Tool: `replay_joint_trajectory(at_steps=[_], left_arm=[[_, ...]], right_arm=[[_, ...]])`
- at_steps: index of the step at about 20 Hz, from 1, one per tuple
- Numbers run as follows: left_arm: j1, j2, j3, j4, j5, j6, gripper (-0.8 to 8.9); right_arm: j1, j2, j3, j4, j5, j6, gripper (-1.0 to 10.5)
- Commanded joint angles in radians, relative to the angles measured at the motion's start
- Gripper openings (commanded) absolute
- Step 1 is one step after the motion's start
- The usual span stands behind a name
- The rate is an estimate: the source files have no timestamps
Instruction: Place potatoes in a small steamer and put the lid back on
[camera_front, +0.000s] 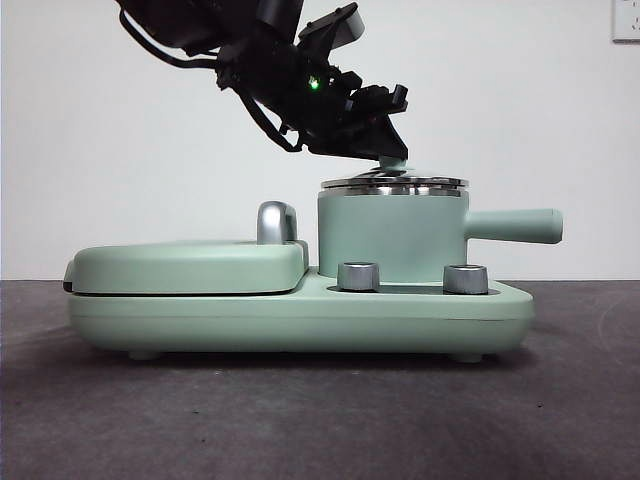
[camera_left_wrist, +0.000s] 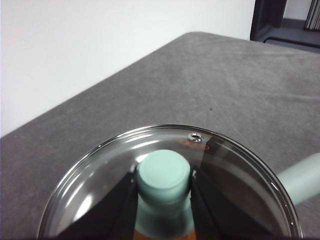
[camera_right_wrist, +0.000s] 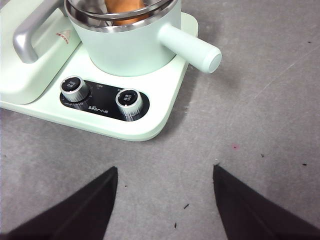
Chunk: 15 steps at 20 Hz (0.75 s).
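Note:
The small steamer stands on the right of the mint-green cooker base, its side handle pointing right. The glass lid lies on its steel rim. My left gripper comes down from the upper left and is shut on the lid's mint-green knob; the lid's glass spreads around it. The orange-brown potato shows inside the steamer under the glass. My right gripper is open and empty, above the table in front of the cooker.
The flat griddle cover with a chrome handle takes up the left of the base. Two silver dials stand in front of the steamer. Grey table mat lies all round.

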Motion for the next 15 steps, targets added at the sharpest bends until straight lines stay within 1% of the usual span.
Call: replay_joint_trajectory(at_steps=[1, 9, 11, 15], left_arm=[[-0.012, 0.006, 0.035, -0.047, 0.006, 0.003, 0.12], [-0.011, -0.008, 0.039, -0.079, 0.006, 0.009, 0.12], [-0.011, -0.014, 0.039, -0.081, -0.005, 0.028, 0.12], [-0.011, -0.026, 0.04, -0.083, -0.016, 0.04, 0.12]], right_arm=[[0.005, 0.003, 0.005, 0.014, 0.003, 0.002, 3.0], [0.005, 0.003, 0.005, 0.017, 0.003, 0.003, 3.0], [0.005, 0.003, 0.005, 0.016, 0.003, 0.005, 3.0], [0.005, 0.003, 0.005, 0.017, 0.003, 0.011, 3.0]])
